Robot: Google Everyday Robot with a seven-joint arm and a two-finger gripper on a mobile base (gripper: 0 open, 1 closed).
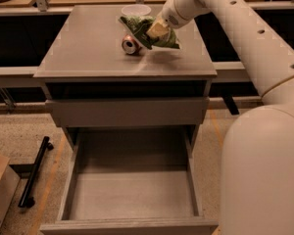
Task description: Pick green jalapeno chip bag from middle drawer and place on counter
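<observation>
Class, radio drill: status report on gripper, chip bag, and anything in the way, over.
Gripper over grey counter, letting go of crinkled green foil chip bag. Orange-red soda can lying beside bag. Grey middle drawer open.

Gripper (157,30) releasing green jalapeno chip bag (137,24) at upper centre above counter (83,53), soda can (131,44) lying just beside, middle drawer (132,195) standing open below.
</observation>
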